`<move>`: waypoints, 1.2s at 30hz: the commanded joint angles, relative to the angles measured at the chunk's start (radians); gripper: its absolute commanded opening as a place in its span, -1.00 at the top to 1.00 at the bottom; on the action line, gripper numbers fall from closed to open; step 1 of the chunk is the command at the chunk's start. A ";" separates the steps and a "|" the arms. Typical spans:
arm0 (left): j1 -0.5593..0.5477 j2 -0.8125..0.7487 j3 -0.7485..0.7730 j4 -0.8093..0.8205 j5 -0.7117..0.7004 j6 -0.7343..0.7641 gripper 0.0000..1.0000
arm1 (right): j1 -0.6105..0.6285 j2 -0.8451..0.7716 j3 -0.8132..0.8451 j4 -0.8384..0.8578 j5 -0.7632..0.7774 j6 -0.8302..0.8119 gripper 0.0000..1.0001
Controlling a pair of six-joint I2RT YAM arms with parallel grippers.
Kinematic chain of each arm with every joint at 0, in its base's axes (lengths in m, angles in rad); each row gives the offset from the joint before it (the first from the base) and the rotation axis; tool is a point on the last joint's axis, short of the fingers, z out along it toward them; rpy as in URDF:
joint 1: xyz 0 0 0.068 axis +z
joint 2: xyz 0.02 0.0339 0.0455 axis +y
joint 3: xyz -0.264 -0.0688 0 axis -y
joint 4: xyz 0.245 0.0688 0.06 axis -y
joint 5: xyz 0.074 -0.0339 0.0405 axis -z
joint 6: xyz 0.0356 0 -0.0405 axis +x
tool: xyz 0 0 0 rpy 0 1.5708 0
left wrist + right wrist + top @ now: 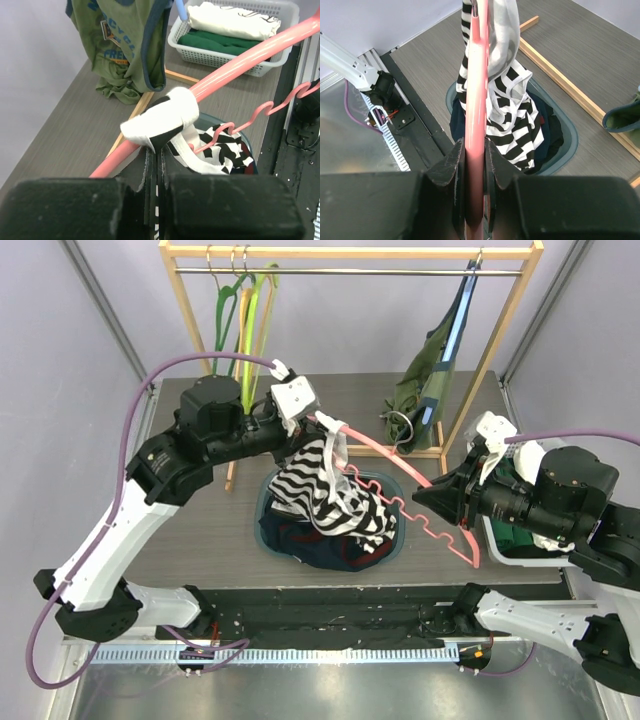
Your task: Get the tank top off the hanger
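A pink hanger [400,465] stretches across the middle of the table, and my right gripper [440,502] is shut on its lower end [476,100]. The black-and-white striped tank top [335,495] hangs from the hanger's far arm and sags into a basin. One white-edged strap [165,117] is still looped over the hanger arm [240,65]. My left gripper [159,155] is shut on that strap just below the arm, with fabric pinched between its fingers. In the right wrist view the tank top [512,115] drapes to the right of the hanger.
A blue-grey basin [262,502] under the tank top holds dark clothes. Behind it stands a wooden rack [350,252] with green hangers [240,310] and a green shirt [425,380]. A white basket [225,60] of folded clothes sits at the right.
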 commanded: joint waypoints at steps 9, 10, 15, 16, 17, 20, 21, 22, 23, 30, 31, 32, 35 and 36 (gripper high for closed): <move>0.019 -0.008 0.250 0.030 -0.102 0.063 1.00 | 0.004 -0.043 0.008 -0.026 0.074 0.039 0.98; 0.019 -0.011 0.240 0.033 -0.119 0.070 1.00 | 0.004 -0.043 0.028 -0.044 0.075 0.043 0.98; 0.020 -0.046 0.086 0.078 -0.211 0.086 1.00 | 0.004 -0.084 0.191 -0.166 0.083 0.079 0.98; 0.020 -0.051 0.071 0.082 -0.217 0.090 1.00 | 0.004 -0.090 0.215 -0.182 0.084 0.083 0.98; 0.019 -0.052 0.053 0.085 -0.224 0.088 1.00 | 0.004 -0.096 0.257 -0.214 0.081 0.086 0.98; 0.020 -0.045 0.042 0.104 -0.260 0.091 1.00 | 0.004 -0.112 0.322 -0.264 0.051 0.100 0.98; 0.020 -0.043 0.043 0.117 -0.278 0.090 1.00 | 0.004 -0.118 0.327 -0.271 0.041 0.102 0.98; 0.019 -0.031 0.046 0.121 -0.310 0.093 1.00 | 0.004 -0.127 0.330 -0.273 0.028 0.111 0.98; 0.019 -0.028 0.046 0.125 -0.321 0.096 1.00 | 0.004 -0.133 0.333 -0.269 0.028 0.116 0.98; 0.020 -0.031 0.002 -0.011 0.017 0.086 1.00 | 0.004 -0.152 0.309 -0.172 0.211 0.111 0.98; 0.020 -0.036 -0.012 -0.030 0.069 0.085 1.00 | 0.004 -0.150 0.299 -0.158 0.250 0.111 0.98; 0.020 -0.042 -0.026 -0.063 0.158 0.083 1.00 | 0.004 -0.138 0.284 -0.131 0.291 0.105 0.98; 0.017 -0.072 -0.110 -0.093 0.222 0.086 0.85 | 0.003 -0.097 0.249 -0.086 0.316 0.099 0.98; 0.017 -0.097 -0.142 -0.094 0.223 0.086 0.15 | 0.004 -0.081 0.238 -0.075 0.314 0.102 0.98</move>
